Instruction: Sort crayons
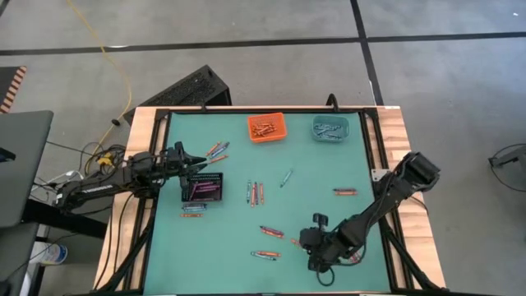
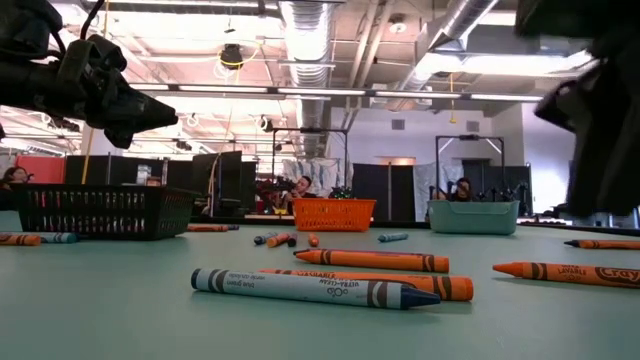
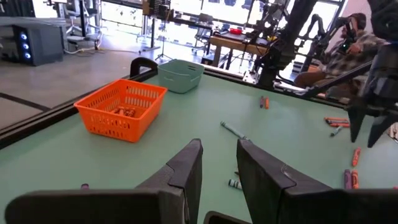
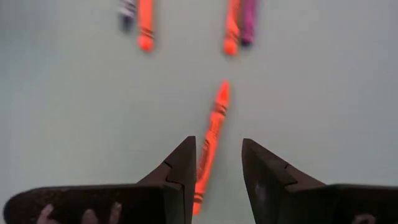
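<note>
Several crayons lie loose on the green table (image 1: 312, 205): a cluster (image 1: 256, 192) at mid-table, more near the front (image 1: 265, 254), and a blue one (image 2: 310, 288) close in the low view. My right gripper (image 4: 217, 139) hovers open near the front right (image 1: 306, 241), slanting down. Its fingers stand on either side of an orange crayon (image 4: 219, 102) that lies flat on the table, without touching it. My left gripper (image 3: 217, 144) waits open and level at the left edge (image 1: 197, 158), above the black bin, with nothing between its fingers.
A black bin (image 1: 203, 187) sits at the left with crayons in it. An orange bin (image 1: 266, 127) and a teal bin (image 1: 329, 128) stand along the far edge, each holding some crayons. A dark frame (image 1: 370, 140) rims the table. People sit in the room beyond.
</note>
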Tool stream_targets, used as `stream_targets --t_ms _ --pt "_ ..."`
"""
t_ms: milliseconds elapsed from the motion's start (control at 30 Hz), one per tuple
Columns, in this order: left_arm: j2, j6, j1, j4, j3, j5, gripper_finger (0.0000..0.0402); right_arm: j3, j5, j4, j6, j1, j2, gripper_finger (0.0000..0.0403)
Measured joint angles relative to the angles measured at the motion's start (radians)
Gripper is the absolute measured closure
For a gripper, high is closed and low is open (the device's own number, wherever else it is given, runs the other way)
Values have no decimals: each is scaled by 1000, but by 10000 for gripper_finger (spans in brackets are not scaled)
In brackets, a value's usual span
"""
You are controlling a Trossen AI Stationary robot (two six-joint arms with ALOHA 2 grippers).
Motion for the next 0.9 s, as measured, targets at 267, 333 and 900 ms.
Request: stream_targets --t_ms 267,333,900 --pt "0 0 0 0 0 0 313 45 -121 -40 97 -32 95 281" --pt "0 0 0 0 0 0 313 48 -134 -40 97 -39 114 281" --pt "0 0 0 0 0 0 313 44 -125 -84 -39 -33 135 344"
